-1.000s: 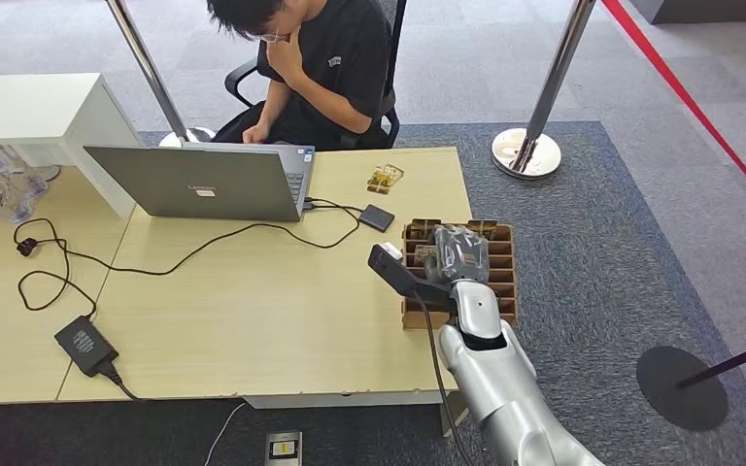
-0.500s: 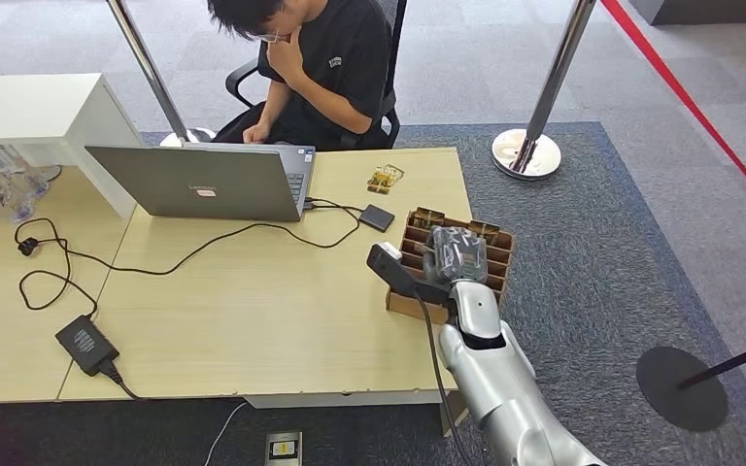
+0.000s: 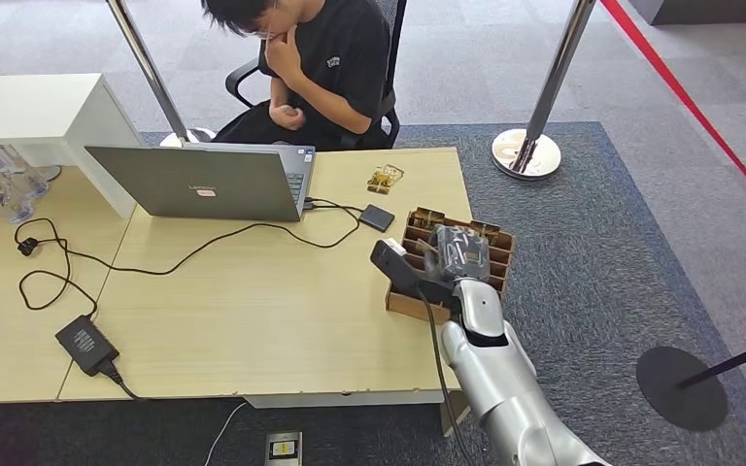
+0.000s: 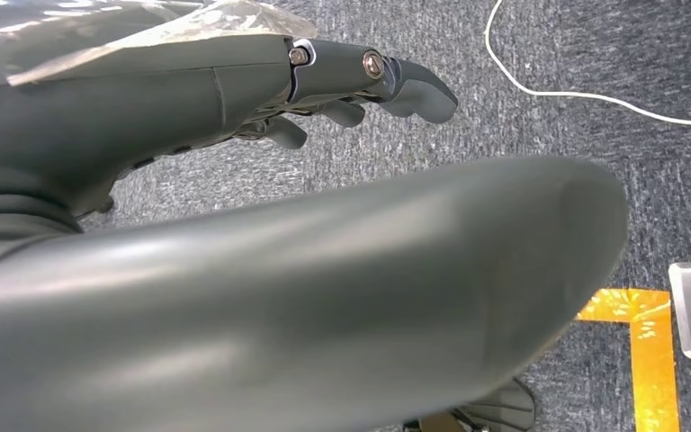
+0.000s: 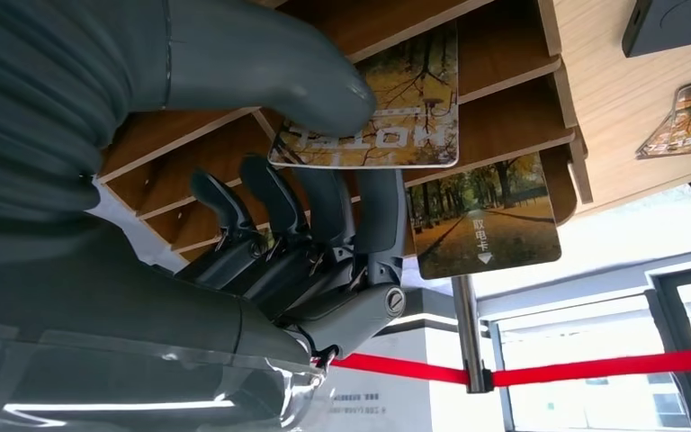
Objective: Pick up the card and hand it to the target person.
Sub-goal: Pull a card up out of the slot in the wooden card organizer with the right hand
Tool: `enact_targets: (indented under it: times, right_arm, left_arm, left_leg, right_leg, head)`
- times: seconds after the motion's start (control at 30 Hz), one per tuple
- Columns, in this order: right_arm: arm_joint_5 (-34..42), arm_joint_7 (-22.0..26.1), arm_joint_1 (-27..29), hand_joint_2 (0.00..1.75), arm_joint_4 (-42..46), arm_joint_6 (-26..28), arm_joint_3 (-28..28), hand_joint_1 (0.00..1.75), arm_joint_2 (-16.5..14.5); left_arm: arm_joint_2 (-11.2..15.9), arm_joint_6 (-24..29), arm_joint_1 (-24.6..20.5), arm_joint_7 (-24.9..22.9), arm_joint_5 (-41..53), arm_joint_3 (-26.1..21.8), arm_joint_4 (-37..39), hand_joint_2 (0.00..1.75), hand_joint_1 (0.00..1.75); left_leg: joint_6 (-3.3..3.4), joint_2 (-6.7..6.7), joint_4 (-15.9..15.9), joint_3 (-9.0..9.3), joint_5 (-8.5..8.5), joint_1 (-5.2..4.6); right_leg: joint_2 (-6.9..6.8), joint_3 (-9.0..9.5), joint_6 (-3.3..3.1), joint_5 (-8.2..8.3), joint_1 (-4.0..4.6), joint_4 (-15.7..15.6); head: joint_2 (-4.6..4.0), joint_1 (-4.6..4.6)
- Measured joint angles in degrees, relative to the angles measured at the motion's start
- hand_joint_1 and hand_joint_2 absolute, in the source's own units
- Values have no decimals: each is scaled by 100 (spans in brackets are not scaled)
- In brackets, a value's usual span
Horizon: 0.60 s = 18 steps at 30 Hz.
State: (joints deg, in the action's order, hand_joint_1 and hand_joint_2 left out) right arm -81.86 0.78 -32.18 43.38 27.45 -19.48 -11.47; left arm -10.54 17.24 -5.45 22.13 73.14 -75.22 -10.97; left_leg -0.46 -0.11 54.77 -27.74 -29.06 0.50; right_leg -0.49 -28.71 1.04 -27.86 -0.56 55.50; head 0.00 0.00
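Observation:
My right hand point(image 3: 458, 254) reaches down into the wooden card holder point(image 3: 410, 303) at the table's right edge. In the right wrist view, the thumb point(image 5: 261, 72) presses on an autumn-tree card point(image 5: 387, 117) and the fingers point(image 5: 324, 216) curl under it, so the card is pinched. A second card point(image 5: 486, 220) stands in a slot of the holder point(image 5: 513, 76) beside it. The person point(image 3: 325, 58) in a black shirt sits at the far side behind the laptop point(image 3: 199, 182). My left hand point(image 4: 234, 99) hangs over the carpet with its fingers apart, holding nothing.
A loose card point(image 3: 385, 179) and a small black device point(image 3: 376, 217) lie just beyond the holder. Cables and a power adapter point(image 3: 85, 345) cross the table's left part. A stanchion base point(image 3: 525, 152) stands on the carpet to the far right.
The card holder has turned and shifted under my right hand, its near edge drawn away from the table's corner. The person's lower hand has left the lap and moved to the belly.

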Motion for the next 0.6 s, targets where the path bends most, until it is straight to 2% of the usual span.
enact_targets:
  times: [0.4, 0.6]
  right_arm:
    - [842, 479, 379, 175, 1804, -474, -203, 154, 198]
    - [1138, 567, 511, 175, 2306, -564, -376, 153, 305]
  left_arm:
    - [-23, 67, -5, -10, -81, -48, -10, 0, 0]
    - [-24, 75, -9, -18, -86, -40, -11, 0, 0]
  left_leg:
    - [2, -4, 2, -10, 5, 0]
    - [1, -4, -1, 1, 2, -1]
  right_leg:
    - [-4, -9, -1, 2, 1, 0]
    - [-4, 1, 0, 2, -1, -1]
  head:
    - [0, 0]
    - [0, 0]
